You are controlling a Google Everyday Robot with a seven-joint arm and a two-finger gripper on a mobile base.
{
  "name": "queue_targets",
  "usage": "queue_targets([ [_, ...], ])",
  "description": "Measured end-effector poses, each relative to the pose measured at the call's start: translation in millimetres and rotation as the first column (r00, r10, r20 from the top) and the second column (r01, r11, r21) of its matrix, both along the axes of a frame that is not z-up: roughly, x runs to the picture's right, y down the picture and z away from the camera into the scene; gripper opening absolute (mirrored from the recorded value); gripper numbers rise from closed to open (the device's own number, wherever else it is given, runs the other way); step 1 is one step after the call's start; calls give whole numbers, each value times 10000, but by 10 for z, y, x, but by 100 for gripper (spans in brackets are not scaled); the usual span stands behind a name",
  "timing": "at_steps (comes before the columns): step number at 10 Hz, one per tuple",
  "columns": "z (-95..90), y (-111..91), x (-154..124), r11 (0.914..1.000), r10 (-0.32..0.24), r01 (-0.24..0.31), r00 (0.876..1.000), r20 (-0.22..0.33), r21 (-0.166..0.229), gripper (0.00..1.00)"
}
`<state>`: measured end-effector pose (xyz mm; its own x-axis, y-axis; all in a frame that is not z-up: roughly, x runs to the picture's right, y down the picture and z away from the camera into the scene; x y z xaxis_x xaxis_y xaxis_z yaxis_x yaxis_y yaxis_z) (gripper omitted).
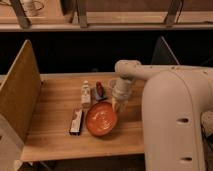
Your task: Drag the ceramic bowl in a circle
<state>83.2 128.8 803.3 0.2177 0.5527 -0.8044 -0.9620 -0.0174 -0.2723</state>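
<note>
The ceramic bowl (101,119), orange-red, glossy and shallow, is held tilted over the wooden table (55,107) a little right of the middle, near the front edge. My gripper (119,106) comes down from the white arm (165,115) onto the bowl's far right rim and is shut on that rim. The fingertips can be seen at the rim.
A small white bottle (86,93) and a small red item (99,90) stand just behind the bowl. A dark flat bar (76,121) lies to its left. A pale mug (112,84) is partly hidden behind the wrist. A wooden side panel (20,95) walls the table's left.
</note>
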Motion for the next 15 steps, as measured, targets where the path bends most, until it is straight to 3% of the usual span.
queue_targets([
  [2, -81, 111, 350, 9997, -116, 96, 9961, -872, -233, 0],
  [4, -74, 206, 672, 9986, -135, 42, 9844, -1753, -531, 0],
  [7, 200, 172, 842, 9969, -249, 73, 9734, -2280, -780, 0],
  [9, 410, 63, 745, 9963, -537, 383, 9766, -2083, -769, 0],
  [12, 624, -122, 285, 9873, -1533, 1477, 9822, -1089, -578, 0],
  [14, 592, -166, -107, 9768, -2125, 2117, 9769, -217, -318, 0],
  [15, 522, -167, -288, 9681, -2501, 2504, 9680, 204, -131, 3],
])
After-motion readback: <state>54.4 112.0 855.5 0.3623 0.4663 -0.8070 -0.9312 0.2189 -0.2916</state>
